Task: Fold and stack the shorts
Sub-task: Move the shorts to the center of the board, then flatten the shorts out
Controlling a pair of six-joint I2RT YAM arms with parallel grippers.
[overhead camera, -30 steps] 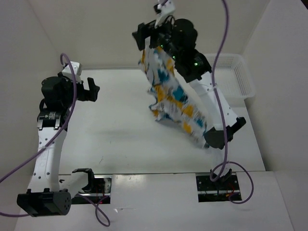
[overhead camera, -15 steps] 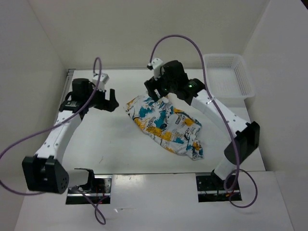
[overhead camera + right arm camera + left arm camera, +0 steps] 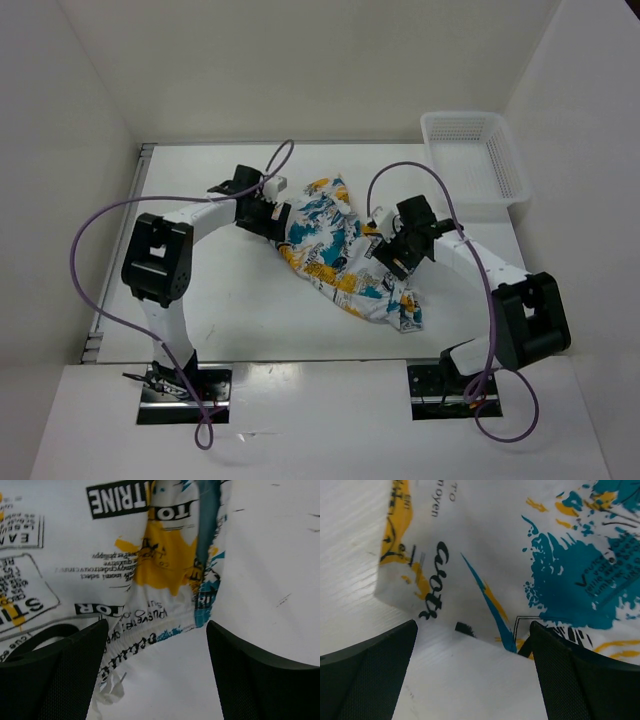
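Observation:
The shorts (image 3: 345, 250) lie crumpled on the white table, running from the back centre toward the front right. My left gripper (image 3: 272, 215) is open and low at their left edge. In the left wrist view the printed hem (image 3: 485, 570) lies just ahead of the open gripper (image 3: 472, 645), and the right finger (image 3: 580, 680) overlaps the cloth. My right gripper (image 3: 388, 250) is open at the shorts' right edge. In the right wrist view the elastic waistband (image 3: 150, 630) and a white drawstring (image 3: 107, 692) lie between the open fingers of the gripper (image 3: 157, 655).
A white plastic mesh basket (image 3: 475, 155) stands at the back right corner. White walls close the table on the left, back and right. Purple cables loop over both arms.
The right gripper lowered the shorts from the air onto the table, let go and moved to their right edge. The left arm reached in to their left edge.

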